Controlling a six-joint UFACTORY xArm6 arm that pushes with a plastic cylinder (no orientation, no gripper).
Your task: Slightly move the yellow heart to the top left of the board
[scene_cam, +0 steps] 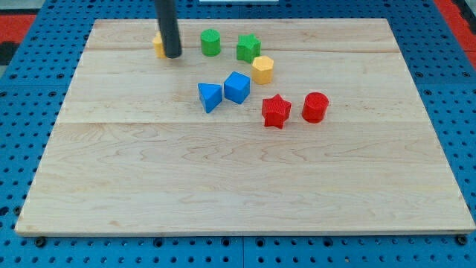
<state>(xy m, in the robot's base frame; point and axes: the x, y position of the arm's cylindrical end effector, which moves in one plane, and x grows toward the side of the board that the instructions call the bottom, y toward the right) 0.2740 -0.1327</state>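
From the one camera view, the rod comes down near the view's top, left of centre, and my tip (172,55) rests against the right side of the yellow heart (158,45), which it half hides. There is no gripper on this arm, so nothing is open or clenched; the rod only presses. The heart already sits near the board's top edge, left of the other blocks.

To do this well, I'd judge the push should be short and gentle, angled toward the view's top left, kept centred on the heart so it doesn't spin off or slide past the edge.

The wooden board (223,193) looks smooth and pale, lying on a blue perforated base (22,104). To the right sit a green cylinder (211,42), green block (248,48), yellow hexagon (262,70), blue triangle (210,97), blue cube (237,87), red star (276,111) and red cylinder (315,107), all well apart from the heart.
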